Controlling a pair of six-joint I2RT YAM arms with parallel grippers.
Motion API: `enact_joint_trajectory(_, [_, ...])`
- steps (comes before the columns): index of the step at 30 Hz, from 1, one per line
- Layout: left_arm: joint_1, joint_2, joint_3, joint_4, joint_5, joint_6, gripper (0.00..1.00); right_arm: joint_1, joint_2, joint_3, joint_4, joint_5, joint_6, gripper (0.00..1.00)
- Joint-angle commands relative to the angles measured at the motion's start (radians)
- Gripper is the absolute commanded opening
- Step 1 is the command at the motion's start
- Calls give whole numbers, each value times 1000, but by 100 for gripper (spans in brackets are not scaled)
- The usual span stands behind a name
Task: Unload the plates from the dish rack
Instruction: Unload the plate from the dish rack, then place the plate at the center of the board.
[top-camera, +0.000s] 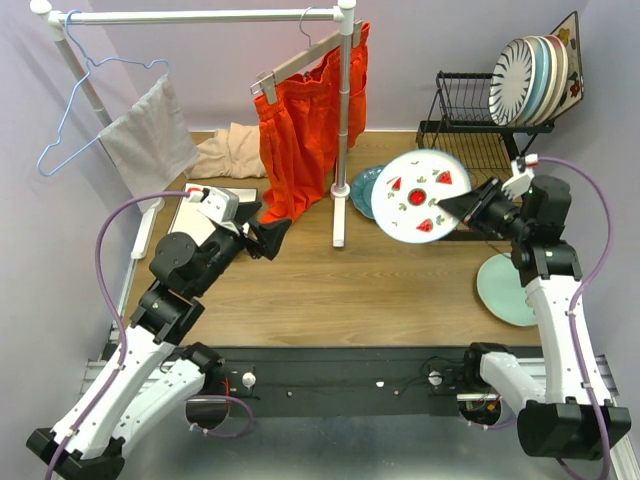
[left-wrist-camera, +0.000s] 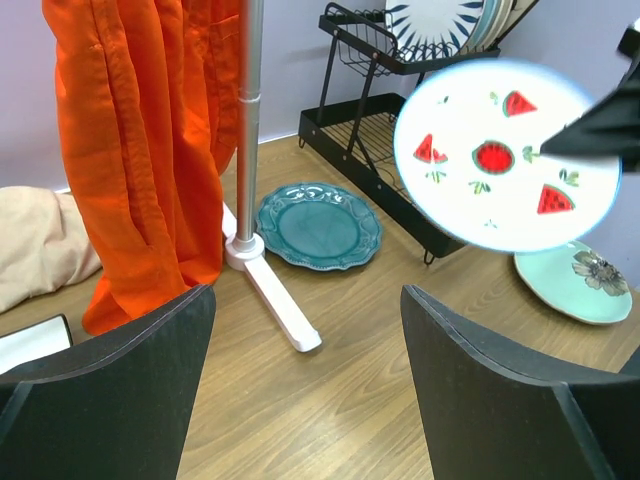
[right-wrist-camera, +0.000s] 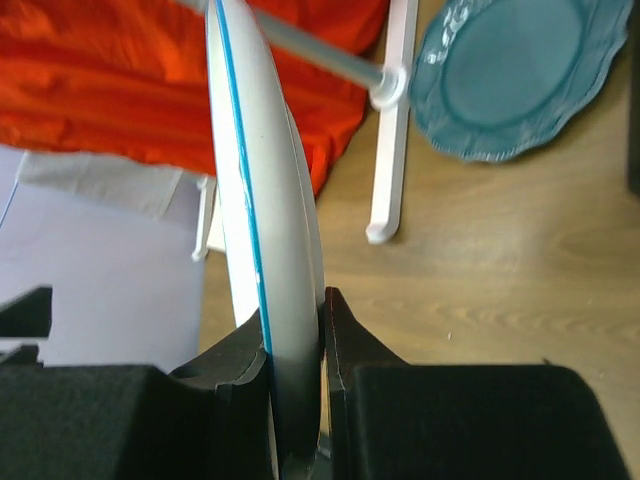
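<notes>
Left of the dish rack (top-camera: 462, 125), a white clothes rail (top-camera: 342, 120) stands on the wooden table (top-camera: 340, 290), an orange garment (top-camera: 300, 130) hanging from its bar. The rail's foot runs toward the near edge. A broad strip of bare wood lies open in front of the rack, between the two arms.

A teal plate (left-wrist-camera: 318, 224) lies flat on the wood just left of the rack's base, beside the rail's foot. A pale mint plate (top-camera: 505, 290) lies flat in front of the rack, by the right arm. More plates (top-camera: 530, 78) stand on edge in the right end of the rack's upper shelf. Pale lilac walls close in behind and to the sides.

The left gripper (top-camera: 272, 237) hangs well left of the rack, near the garment's hem, its jaws spread wide with nothing between them. The right gripper (top-camera: 458, 206) hovers in front of the rack, its fingers (right-wrist-camera: 345, 330) pinching the rim of a white, blue-edged watermelon plate (top-camera: 420, 197). That plate is up off the table and tilted, its face to the camera above, its far rim near the rail's post.
</notes>
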Motion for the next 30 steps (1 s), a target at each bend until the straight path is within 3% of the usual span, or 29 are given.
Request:
enact_joint_trajectory(1, [2, -24, -1, 4, 19, -1, 84, 10, -90, -81, 32, -152, 63, 1])
enact_joint_trajectory(7, [2, -19, 2, 4, 20, 2, 84, 42, -185, -292, 19, -156, 157, 1])
enact_joint_trajectory(14, [2, -10, 2, 5, 31, -1, 84, 75, -220, -404, -25, -158, 168, 1])
enact_joint_trajectory(20, [2, -16, 0, 7, 20, 0, 84, 185, -161, -432, -149, -20, 154, 1])
enact_joint_trajectory(30, [2, -21, 0, 2, 13, 1, 84, 187, -208, -526, -155, 199, 324, 1])
